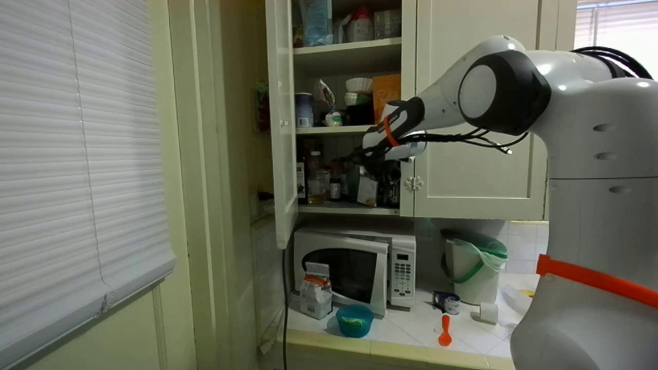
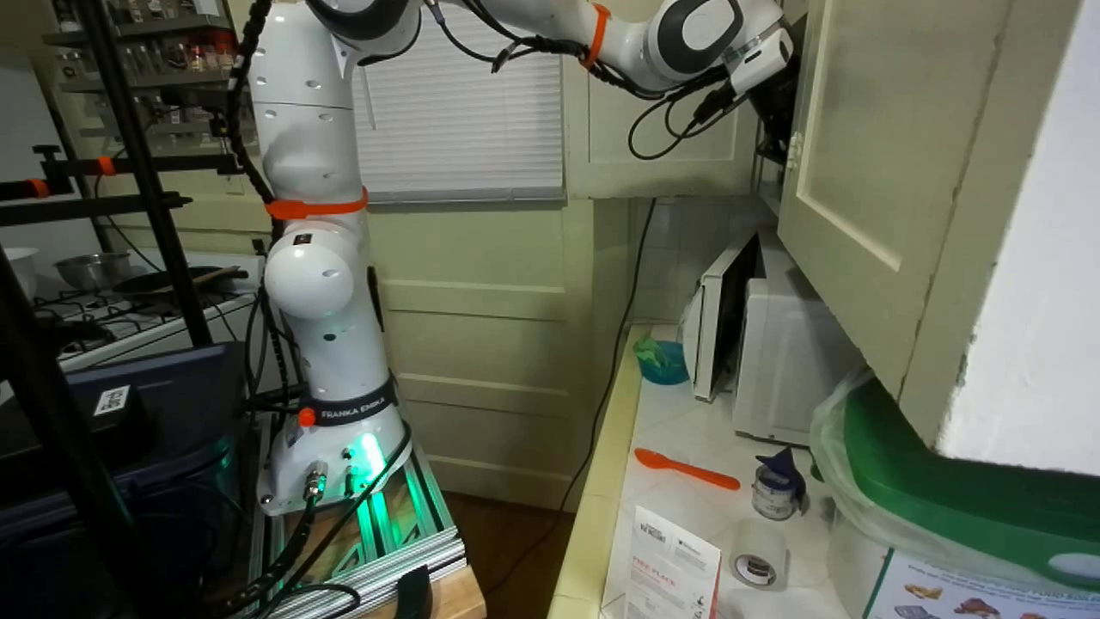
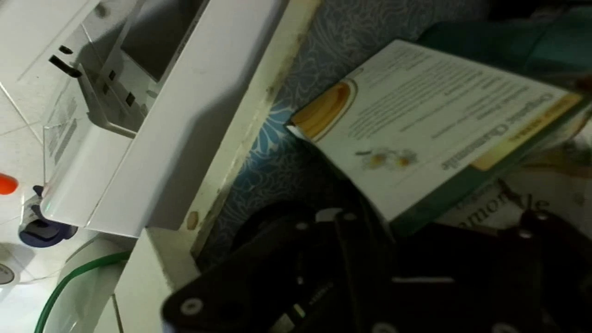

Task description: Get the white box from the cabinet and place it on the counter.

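slanting in the cabinet (image 1: 345, 210), the white box (image 3: 425, 129) is likely light, crushable cardboard; pinch its narrow sides gently. whether the gripper (image 3: 434, 238) has it, i cannot tell.

white microwave (image 1: 401, 272), dr (image 1: 349, 272) ajar | blue bowl (image 1: 354, 331) in frt | orng spoon (image 2: 696, 472) | tape roll (image 2: 760, 550) nr grn-lid bin (image 1: 478, 289) | blinds (image 1: 77, 154) dn
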Controlling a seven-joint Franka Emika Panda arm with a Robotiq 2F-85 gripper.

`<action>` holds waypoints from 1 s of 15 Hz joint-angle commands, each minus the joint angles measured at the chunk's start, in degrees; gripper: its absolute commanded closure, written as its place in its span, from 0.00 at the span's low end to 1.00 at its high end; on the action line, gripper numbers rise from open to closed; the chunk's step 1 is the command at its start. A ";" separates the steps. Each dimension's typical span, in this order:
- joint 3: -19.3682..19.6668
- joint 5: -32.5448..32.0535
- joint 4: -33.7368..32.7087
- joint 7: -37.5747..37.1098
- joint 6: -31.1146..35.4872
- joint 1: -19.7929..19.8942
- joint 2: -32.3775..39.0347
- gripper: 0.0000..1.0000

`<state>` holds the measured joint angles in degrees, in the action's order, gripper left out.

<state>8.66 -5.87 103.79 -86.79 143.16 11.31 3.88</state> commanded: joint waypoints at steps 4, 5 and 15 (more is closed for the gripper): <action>0.48 4.83 0.77 11.64 -6.11 -0.83 -1.15 1.00; 0.52 4.62 1.05 13.04 -6.23 -0.86 -1.58 1.00; -0.35 5.28 2.88 24.77 -4.95 -2.32 -3.11 1.00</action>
<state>8.59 -2.66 103.21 -66.67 139.29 9.94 2.77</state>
